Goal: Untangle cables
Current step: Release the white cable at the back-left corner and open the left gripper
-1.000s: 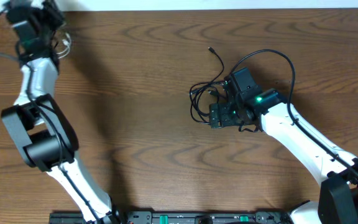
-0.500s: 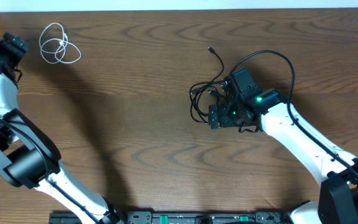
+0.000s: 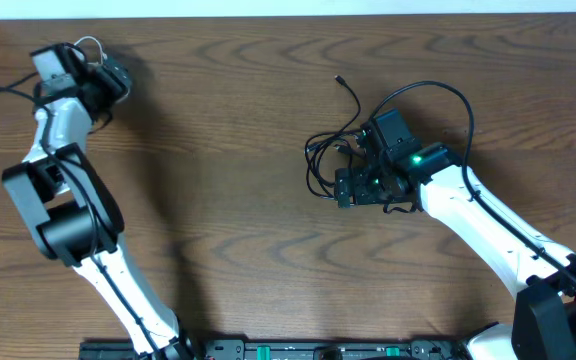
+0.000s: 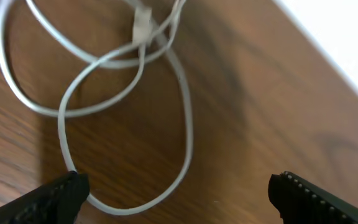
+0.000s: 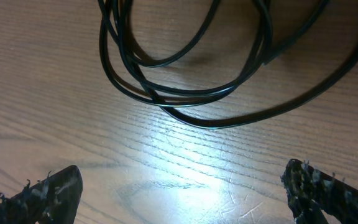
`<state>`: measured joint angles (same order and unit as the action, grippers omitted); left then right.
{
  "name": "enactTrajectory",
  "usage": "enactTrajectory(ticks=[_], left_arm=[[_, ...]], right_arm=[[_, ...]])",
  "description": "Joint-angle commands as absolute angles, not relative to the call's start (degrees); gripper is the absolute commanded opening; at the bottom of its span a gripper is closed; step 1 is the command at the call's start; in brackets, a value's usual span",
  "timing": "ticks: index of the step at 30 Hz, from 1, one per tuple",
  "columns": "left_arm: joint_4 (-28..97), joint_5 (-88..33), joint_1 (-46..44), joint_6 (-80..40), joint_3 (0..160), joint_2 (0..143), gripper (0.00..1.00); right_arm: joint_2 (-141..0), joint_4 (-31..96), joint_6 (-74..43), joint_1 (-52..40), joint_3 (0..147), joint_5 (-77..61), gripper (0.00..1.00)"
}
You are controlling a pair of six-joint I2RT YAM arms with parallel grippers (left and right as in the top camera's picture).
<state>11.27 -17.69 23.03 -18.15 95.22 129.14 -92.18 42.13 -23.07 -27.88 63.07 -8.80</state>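
Note:
The white cable (image 4: pixel 126 106) lies in loose overlapping loops on the wooden table. My left gripper (image 4: pixel 176 190) is open just above it, and the left fingertip is next to the lowest loop. In the overhead view only a bit of the white cable (image 3: pixel 90 43) shows beside the left gripper (image 3: pixel 106 78) at the far left. The two black cables (image 3: pixel 320 158) lie tangled together right of centre. My right gripper (image 3: pixel 346 187) hovers open at their near side. In the right wrist view the black loops (image 5: pixel 185 93) lie just beyond the open fingers (image 5: pixel 182 183), which hold nothing.
The table's far edge meets a white wall (image 3: pixel 288 7) close behind the white cable. A thicker black arm cable (image 3: pixel 446 92) arcs over the right wrist. A black rail (image 3: pixel 298 350) runs along the near edge.
My left arm swung out to the far left, baring the white cable, then came back over it. The right arm and the black cables have not moved.

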Motion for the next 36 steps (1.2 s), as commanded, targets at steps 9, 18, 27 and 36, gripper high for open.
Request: enactTrajectory(ticks=[9, 18, 27, 36], left_arm=[[2.50, -16.03, 23.38, -19.81, 94.94, 137.34, 0.82], [-1.06, -16.01, 23.22, -19.09, 98.00, 133.16, 0.72], [8.84, -13.15, 27.51, -16.05, 97.95, 119.42, 0.98], [20.71, -13.04, 27.88, -14.92, 96.42, 126.41, 0.98]], right_arm=[[-91.53, 41.78, -23.31, -28.16, 62.72, -8.49, 0.99], [-91.53, 43.00, -23.77, -28.16, 62.72, -8.56, 0.99], [-91.53, 43.03, -23.73, -29.15, 62.72, -8.51, 0.99], [-91.53, 41.78, -23.75, -29.71, 62.72, -8.56, 0.99]])
